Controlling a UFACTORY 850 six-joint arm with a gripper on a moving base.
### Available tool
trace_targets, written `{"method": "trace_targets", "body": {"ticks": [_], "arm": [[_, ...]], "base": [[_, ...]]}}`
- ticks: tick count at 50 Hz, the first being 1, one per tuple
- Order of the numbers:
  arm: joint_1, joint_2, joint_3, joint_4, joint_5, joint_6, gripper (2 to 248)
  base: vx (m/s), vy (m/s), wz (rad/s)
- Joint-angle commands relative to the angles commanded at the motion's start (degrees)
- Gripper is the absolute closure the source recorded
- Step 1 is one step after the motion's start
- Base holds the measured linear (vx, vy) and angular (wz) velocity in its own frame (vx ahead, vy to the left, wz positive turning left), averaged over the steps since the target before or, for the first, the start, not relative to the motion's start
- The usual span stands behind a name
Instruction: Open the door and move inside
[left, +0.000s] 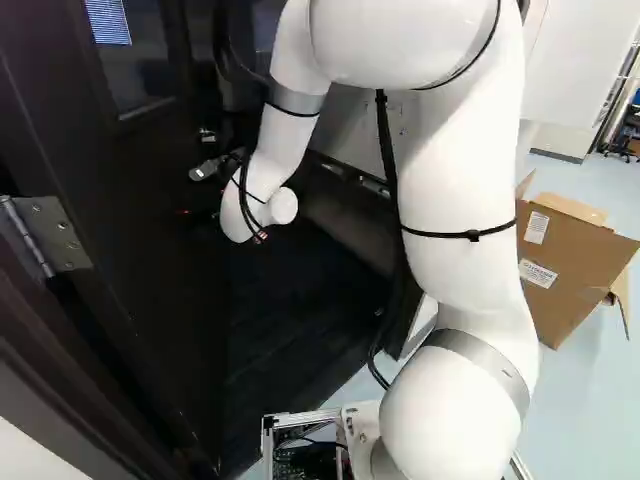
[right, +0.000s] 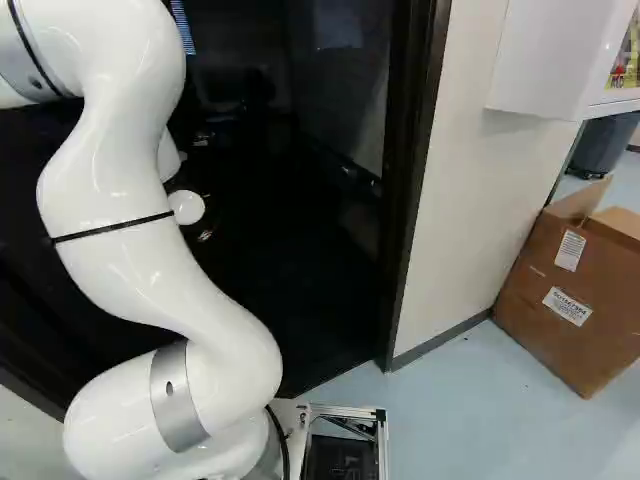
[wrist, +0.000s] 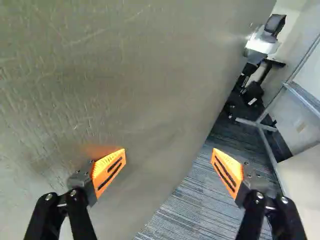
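In the left base view my gripper (left: 200, 212) is a dark shape with small orange specks, low against the dark door (left: 130, 240), which stands swung inward on its hinge (left: 48, 235). A grey metal fitting (left: 204, 170), perhaps the handle, shows just above it. The wrist view has the gripper (wrist: 169, 167) open, nothing between its fingers. One orange pad (wrist: 109, 170) is close beside the broad door face (wrist: 110, 90); the other is over the carpet. A silver and black fitting (wrist: 262, 44) sits toward the door's far edge. Contact with the door cannot be told.
The doorway's dark frame (right: 412, 180) and a pale wall (right: 480, 170) stand right of the opening. Beyond that leans a cardboard box (right: 575, 300) on the blue-grey floor (right: 450, 420). Past the door, the wrist view shows striped carpet (wrist: 187, 205) and a metal-framed partition (wrist: 267, 145).
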Motion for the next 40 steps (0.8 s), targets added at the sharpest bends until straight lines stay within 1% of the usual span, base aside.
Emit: {"method": "trace_targets", "body": {"ticks": [40], "arm": [[3.74,-4.85,-6.18,0.0,0.0,0.0,3]], "base": [[0.0,0.0,0.0]]}}
